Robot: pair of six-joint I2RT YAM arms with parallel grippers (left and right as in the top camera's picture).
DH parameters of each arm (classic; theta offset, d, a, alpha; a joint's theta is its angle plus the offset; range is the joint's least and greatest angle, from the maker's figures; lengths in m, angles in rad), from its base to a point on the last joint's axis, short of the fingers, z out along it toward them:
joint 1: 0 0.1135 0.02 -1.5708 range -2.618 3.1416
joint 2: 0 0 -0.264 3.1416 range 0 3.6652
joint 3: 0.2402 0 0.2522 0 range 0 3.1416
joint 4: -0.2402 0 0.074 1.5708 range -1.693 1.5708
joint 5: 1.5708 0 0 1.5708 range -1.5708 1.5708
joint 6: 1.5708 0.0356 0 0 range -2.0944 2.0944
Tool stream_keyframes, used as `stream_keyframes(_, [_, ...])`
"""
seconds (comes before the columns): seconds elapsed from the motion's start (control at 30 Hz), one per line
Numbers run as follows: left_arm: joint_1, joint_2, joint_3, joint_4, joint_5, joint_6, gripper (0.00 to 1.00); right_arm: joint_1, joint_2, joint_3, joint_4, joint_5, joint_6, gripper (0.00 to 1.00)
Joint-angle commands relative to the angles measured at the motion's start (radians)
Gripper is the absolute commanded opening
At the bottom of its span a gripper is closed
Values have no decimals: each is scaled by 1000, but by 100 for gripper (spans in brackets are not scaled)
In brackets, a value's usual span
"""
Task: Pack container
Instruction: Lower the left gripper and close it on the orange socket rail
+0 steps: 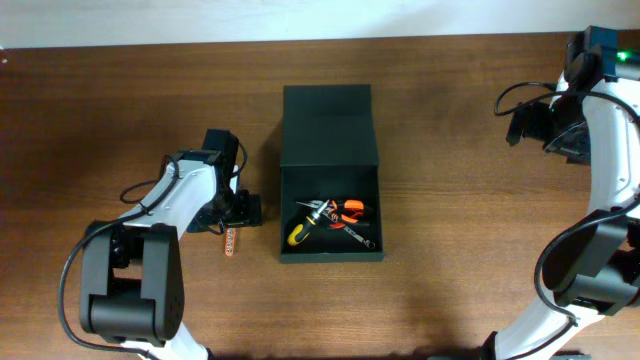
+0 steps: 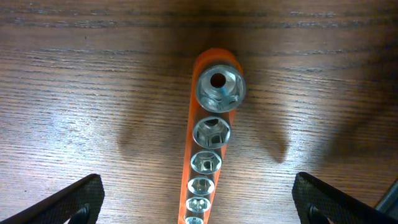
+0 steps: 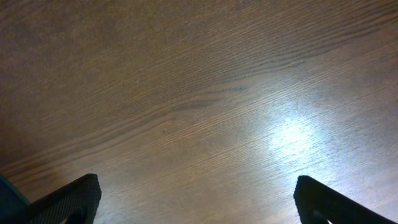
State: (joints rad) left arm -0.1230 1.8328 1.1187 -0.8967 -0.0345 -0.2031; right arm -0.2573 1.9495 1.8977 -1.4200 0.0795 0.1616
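Now: L hand (image 2: 198, 199) spread wide over socket rail (image 2: 210, 130), 9 o'clock of container (image 1: 333, 257). Risk: off-centre pinch could swivel rail out.

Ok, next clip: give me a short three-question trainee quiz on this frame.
1. Multiple choice. Where does the orange socket rail lie relative to the container? A) inside it B) on the table to its left C) stood on top of it
2. True or false: the right arm's jaws are shut on a tool.
3. Short answer: which orange-handled tool lies inside the container?
Key: 1 B. 2 False, they stand open over bare table. 3 The pliers.
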Motion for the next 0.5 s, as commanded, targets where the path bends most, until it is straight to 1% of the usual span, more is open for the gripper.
stream_keyframes(0.0, [3,15,-9,8,-13,-13,99,2,-10,-2,0,-5,12,99])
stream_keyframes(0.27, [3,15,-23,37,51,-5,99,2,-10,-2,0,-5,12,99])
stream_keyframes(0.47, [3,17,-42,51,58,-5,99,2,-10,-2,0,-5,12,99])
